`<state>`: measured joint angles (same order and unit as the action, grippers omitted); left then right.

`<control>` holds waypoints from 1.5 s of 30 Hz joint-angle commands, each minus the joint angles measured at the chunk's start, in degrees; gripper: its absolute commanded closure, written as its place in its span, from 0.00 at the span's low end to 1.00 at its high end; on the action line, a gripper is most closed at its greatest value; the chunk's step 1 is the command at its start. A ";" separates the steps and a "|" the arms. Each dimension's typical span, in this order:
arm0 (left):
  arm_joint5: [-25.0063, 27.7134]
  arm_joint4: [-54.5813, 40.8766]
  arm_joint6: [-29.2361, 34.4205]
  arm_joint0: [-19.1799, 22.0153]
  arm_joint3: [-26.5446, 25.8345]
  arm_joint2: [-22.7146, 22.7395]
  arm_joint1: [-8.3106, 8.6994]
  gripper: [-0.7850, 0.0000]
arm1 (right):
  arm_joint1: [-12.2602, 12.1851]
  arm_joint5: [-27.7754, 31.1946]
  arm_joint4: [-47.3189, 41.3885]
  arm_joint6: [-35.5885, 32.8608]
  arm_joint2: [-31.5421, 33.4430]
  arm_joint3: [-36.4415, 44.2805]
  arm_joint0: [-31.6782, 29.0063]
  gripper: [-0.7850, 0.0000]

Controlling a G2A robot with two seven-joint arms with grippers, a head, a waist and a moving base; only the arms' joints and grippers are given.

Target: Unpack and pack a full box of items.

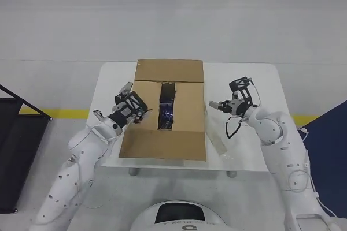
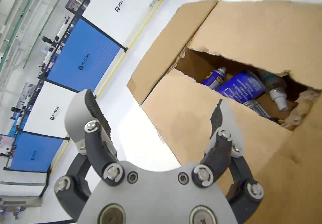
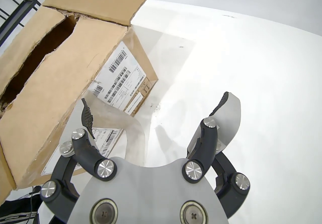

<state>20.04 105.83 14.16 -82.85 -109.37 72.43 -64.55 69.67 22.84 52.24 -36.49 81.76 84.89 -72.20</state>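
Cardboard box [image 1: 188,110] is sitting mid-frame in the top view on a white table [image 1: 248,78], with its top flaps lying partly shut and leaving a dark slot down the centre. Through the slot a spray can [image 2: 216,76], a blue canister [image 2: 241,86] and a white-nozzled bottle [image 2: 276,95] are showing. Left gripper [image 1: 137,107] [image 2: 153,101] is hanging at the box's left flap, left of centre in the top view, with fingers spread wide and holding nothing; can't tell if they are touching cardboard. Right gripper [image 1: 225,95] [image 3: 156,101] is hovering just right of the box over bare table, also spread wide and holding nothing. A shipping label [image 3: 123,76] is facing it on the box wall.
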 commanded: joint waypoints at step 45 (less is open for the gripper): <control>-16.14 -2.36 -17.86 10.44 12.61 -24.89 -7.40 0.00 | -3.76 32.35 -10.06 28.00 14.45 1.48 -20.99 0.00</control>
<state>4.11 103.26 -4.02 -72.73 -96.94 48.48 -71.69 66.01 53.55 41.82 -11.61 94.43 86.23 -91.20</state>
